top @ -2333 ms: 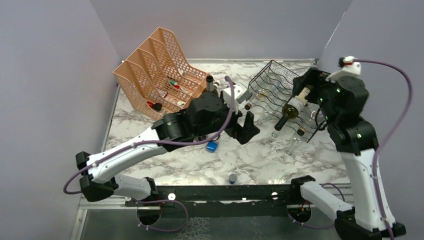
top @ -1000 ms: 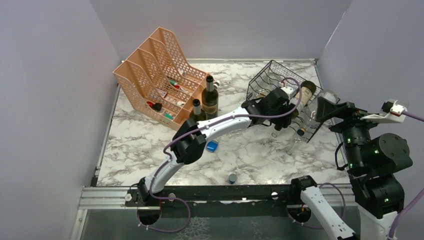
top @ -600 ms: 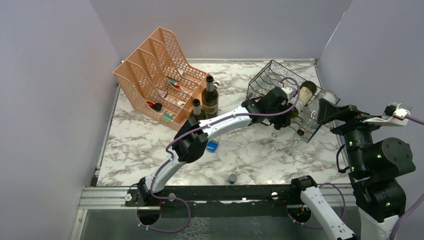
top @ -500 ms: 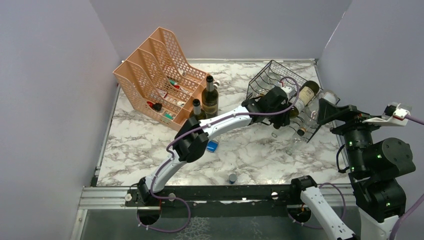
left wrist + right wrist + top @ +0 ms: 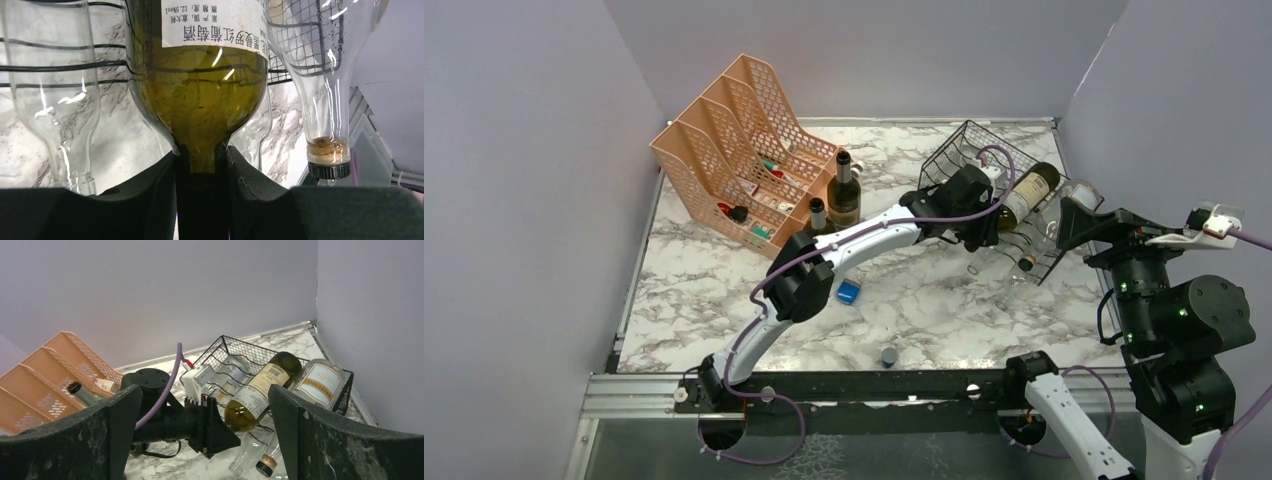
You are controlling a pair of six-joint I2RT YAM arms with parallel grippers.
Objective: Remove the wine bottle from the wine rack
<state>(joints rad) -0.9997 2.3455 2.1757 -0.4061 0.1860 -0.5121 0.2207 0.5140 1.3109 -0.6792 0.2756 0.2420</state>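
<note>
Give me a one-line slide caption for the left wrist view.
Left hand shut on the neck of a green wine bottle, clear bottles flanking it.

This is a robotics lab test booth. Plain lilac walls (image 5: pixel 874 50) box in a marble-patterned table (image 5: pixel 694 290), with two robot arms (image 5: pixel 864 240) bolted to a metal rail (image 5: pixel 864 385) at its edge.

Olive-green wine bottle (image 5: pixel 1022 192) lying tilted across the top of the black wire wine rack (image 5: pixel 952 152)
white label with Chinese print; neck angled down toward the front, pinched in the left gripper (image 5: pixel 202 167); rack sits far back on the right
</note>
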